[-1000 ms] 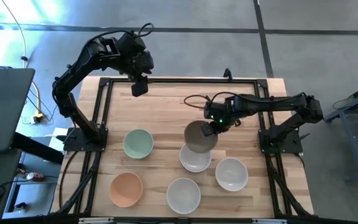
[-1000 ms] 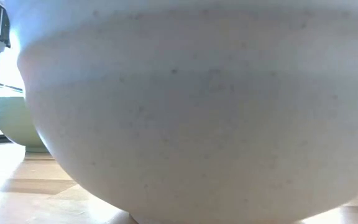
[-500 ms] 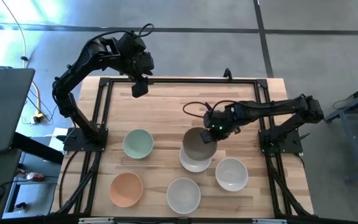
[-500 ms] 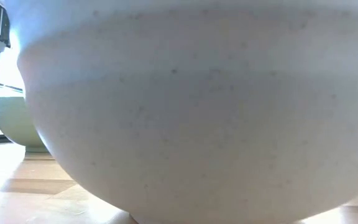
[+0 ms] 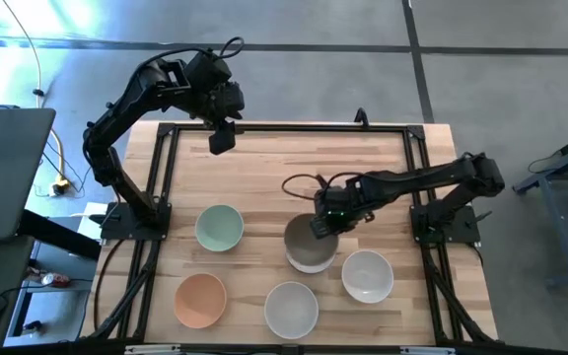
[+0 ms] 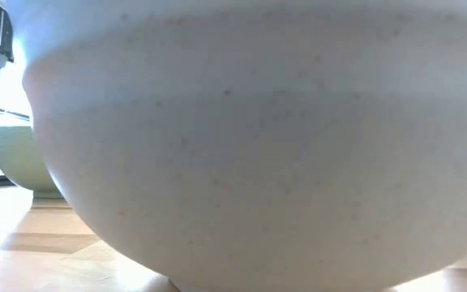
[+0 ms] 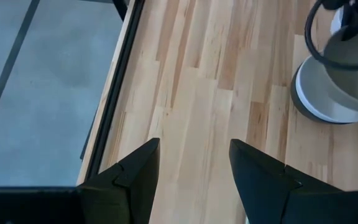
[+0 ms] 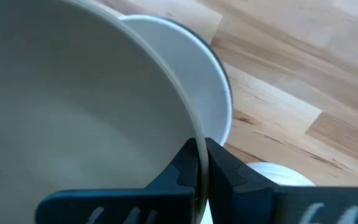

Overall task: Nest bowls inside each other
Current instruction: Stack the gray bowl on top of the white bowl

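A grey bowl (image 5: 307,238) hangs in my right gripper (image 5: 323,225), low over a white bowl (image 5: 311,262) at the table's middle, and covers most of it. The right wrist view shows the grey bowl (image 8: 73,106) with the white bowl's rim (image 8: 219,93) behind it. My left gripper (image 5: 222,140) hovers open over the far left of the table. A mint green bowl (image 5: 219,227), a peach-orange bowl (image 5: 200,299) and two more white bowls (image 5: 292,308) (image 5: 367,275) stand upright on their bases. No black bowl shows. My right gripper (image 8: 199,162) pinches the grey bowl's rim (image 8: 188,134) on its right side, one finger inside the bowl and one finger (image 8: 225,168) outside, coming slanting down from the table's right. The bowl is still above the white bowl, not yet inside its rim.
One white bowl (image 6: 233,146) stands right before the low camera and fills that view, with the mint green bowl (image 6: 14,158) behind it. A black metal frame (image 5: 166,168) borders the table. Bare wood (image 5: 284,163) lies along the far half.
My right gripper has carried the grey bowl toward the table's near edge and slightly left, and lowered it. The bowl overlapped only the white bowl's far rim before; now it covers most of it.
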